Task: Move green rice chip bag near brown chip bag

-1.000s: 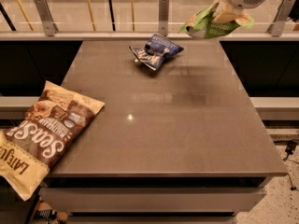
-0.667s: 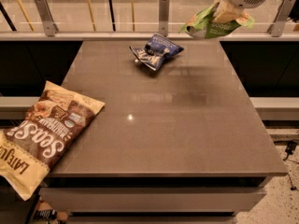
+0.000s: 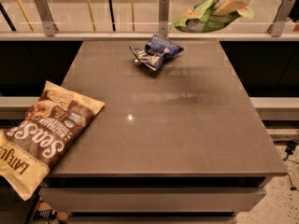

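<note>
The green rice chip bag hangs in the air above the table's far right corner, held by my gripper at the top right of the camera view. The gripper is shut on the bag's upper part; the bag droops to the left below it. The brown chip bag with pale yellow ends lies flat at the table's near left edge, partly overhanging it. The two bags are far apart, across the table's diagonal.
A small dark-blue snack bag lies at the far middle of the grey-brown table. A railing with metal posts runs behind the table's far edge. Floor shows at the lower right.
The gripper with the green bag has tilted slightly and moved a little higher. The other bags have not moved.
</note>
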Tool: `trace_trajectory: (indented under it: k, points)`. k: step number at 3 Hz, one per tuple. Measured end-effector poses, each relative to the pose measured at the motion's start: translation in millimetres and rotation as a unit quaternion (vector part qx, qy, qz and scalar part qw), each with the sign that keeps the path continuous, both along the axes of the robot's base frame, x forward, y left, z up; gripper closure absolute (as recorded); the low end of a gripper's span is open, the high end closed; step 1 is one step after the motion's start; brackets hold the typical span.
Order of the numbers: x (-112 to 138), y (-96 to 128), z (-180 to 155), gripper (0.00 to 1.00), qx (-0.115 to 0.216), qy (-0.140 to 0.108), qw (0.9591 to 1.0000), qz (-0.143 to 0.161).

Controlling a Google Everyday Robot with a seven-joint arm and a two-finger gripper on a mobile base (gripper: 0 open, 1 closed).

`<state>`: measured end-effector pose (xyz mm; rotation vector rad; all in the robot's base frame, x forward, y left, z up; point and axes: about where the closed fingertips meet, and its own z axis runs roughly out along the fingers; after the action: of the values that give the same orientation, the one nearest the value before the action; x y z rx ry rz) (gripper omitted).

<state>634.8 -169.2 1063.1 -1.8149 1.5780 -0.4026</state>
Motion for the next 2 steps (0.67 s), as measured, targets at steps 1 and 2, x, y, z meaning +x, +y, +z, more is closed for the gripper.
trace_trajectory:
  k: [1, 2]
  points:
    - [-8.5, -0.3, 12.3, 1.0, 0.007, -0.001, 0.9974, 0.072]
    - [-29.3, -1.1, 25.3, 1.0, 0.017, -0.016, 0.9924, 0.12]
